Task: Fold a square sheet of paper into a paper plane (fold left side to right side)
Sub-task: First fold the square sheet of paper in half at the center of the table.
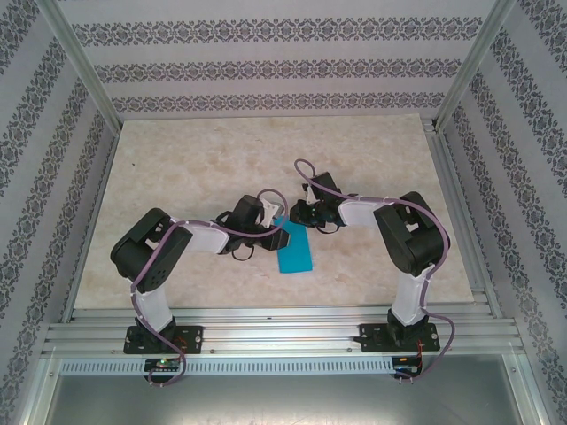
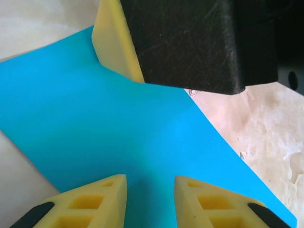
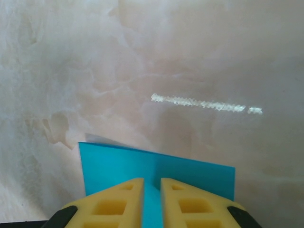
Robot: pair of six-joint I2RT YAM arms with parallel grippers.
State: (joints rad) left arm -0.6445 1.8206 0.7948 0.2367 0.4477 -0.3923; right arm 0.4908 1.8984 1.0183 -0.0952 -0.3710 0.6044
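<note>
The sheet (image 1: 297, 255) lies flat near the middle of the worktop (image 1: 177, 177), a little toward the near edge, with both grippers meeting over its far-left part. From above it looks taller than it is wide. We judge the left side may be lying over the right, though the left gripper (image 1: 282, 232) hides that side and we cannot tell for sure.

In its wrist view the left gripper (image 2: 150, 178) hangs over the sheet (image 2: 118, 133) with its jaws partly open and nothing between them. The right gripper (image 3: 152, 179) has its jaws only a narrow slit apart over the sheet's (image 3: 190, 175) far edge in that view. It holds nothing that we can see. The left wrist view shows one of the right gripper's fingers (image 2: 114, 42) at the sheet's border, seemingly resting on it.

To do this step well, we should treat the right gripper as the anchor, pressing straight down so the thin paper cannot slide on the smooth stone. The left gripper should then work the fold line with light, even pressure, moving away from the anchor rather than toward it. We should check that the edges meet squarely before sharpening the crease, since a skewed first fold would spoil the later ones. Too much downward force risks dragging or wrinkling the sheet.
</note>
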